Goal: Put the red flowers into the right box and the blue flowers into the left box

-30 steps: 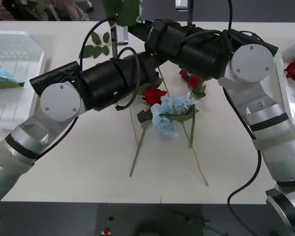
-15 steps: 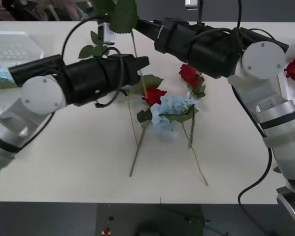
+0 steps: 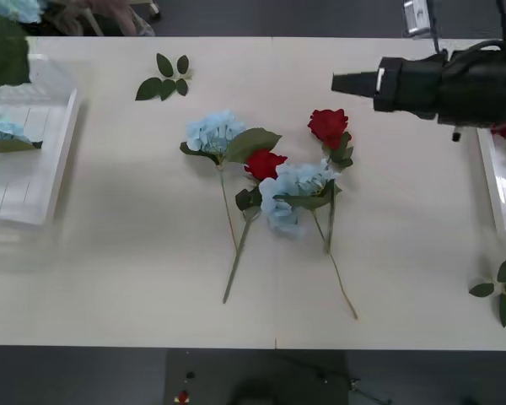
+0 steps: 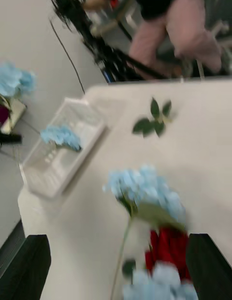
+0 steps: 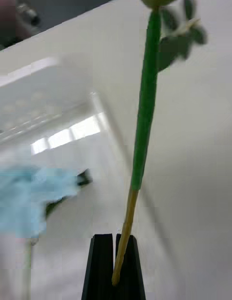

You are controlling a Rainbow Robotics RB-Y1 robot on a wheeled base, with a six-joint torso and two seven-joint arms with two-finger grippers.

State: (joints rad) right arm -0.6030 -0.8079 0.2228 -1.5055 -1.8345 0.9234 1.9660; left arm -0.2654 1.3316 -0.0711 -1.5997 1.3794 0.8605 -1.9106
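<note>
Four blue flowers (image 3: 215, 132), three red flowers (image 3: 328, 126)

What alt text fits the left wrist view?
The left gripper's black fingers are shut on a thin green flower stem that rises from them. Behind sits the white slatted plastic left box, holding a pale sky-blue flower cluster, on the white table.
</note>
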